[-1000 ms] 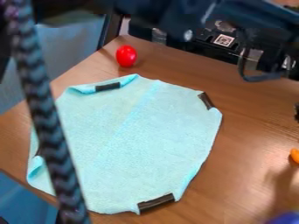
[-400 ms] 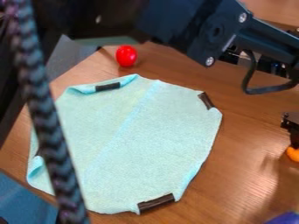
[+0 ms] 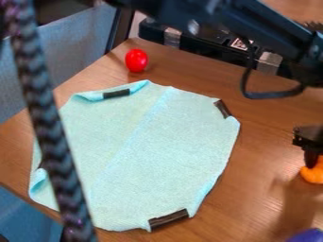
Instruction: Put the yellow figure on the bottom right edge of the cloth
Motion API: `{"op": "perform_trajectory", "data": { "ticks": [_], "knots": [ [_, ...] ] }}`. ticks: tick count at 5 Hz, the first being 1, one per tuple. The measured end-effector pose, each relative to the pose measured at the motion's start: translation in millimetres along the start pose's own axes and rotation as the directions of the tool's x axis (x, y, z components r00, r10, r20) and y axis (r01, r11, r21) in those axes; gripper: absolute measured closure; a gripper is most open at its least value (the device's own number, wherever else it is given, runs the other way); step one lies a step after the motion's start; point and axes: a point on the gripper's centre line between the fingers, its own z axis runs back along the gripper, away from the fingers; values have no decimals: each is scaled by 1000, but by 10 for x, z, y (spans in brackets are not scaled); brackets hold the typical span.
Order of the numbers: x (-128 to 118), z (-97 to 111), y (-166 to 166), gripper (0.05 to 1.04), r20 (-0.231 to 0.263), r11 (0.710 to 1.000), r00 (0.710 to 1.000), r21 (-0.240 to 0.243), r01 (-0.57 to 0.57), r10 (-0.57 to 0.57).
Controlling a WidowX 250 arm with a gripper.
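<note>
At the right edge of the view my gripper (image 3: 311,157) hangs over the wooden table, closing on an orange object (image 3: 313,174), which I take for the task's figure. Part of this object is cut off by the view's edge, and a shadow falls on the wood below and left of it. The light blue cloth (image 3: 157,146) lies to the left, with dark strips at several places on its rim. A stretch of bare wood separates its lower right edge from the gripper.
A red oval object (image 3: 136,60) sits behind the cloth. Something blue (image 3: 309,236) shows in the bottom right corner. A braided cable (image 3: 47,123) crosses the left side, and a black case (image 3: 208,46) lies at the back.
The gripper and the orange object have shifted slightly left into view, and a little lower. The upper arm links above have moved as well. The cloth and red object are unmoved.
</note>
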Motion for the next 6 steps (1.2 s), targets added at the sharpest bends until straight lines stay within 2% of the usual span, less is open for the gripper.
{"op": "perform_trajectory", "data": {
  "ticks": [1, 2, 3, 4, 5, 6],
  "knots": [
    [146, 393, 176, 441, 94, 996, 992, -24, -87, 89],
    [204, 768, 498, 441, 155, 981, 968, -37, -191, 195],
    [206, 905, 1014, 441, 186, 951, 936, 16, -308, 300],
    [63, 906, 1480, 441, 195, 932, 920, 61, -357, 339],
    [-9, 967, 2035, 441, 240, 896, 887, 117, -429, 394],
    [-60, 971, 2333, 441, 264, 870, 865, 138, -473, 428]
  ]
}}
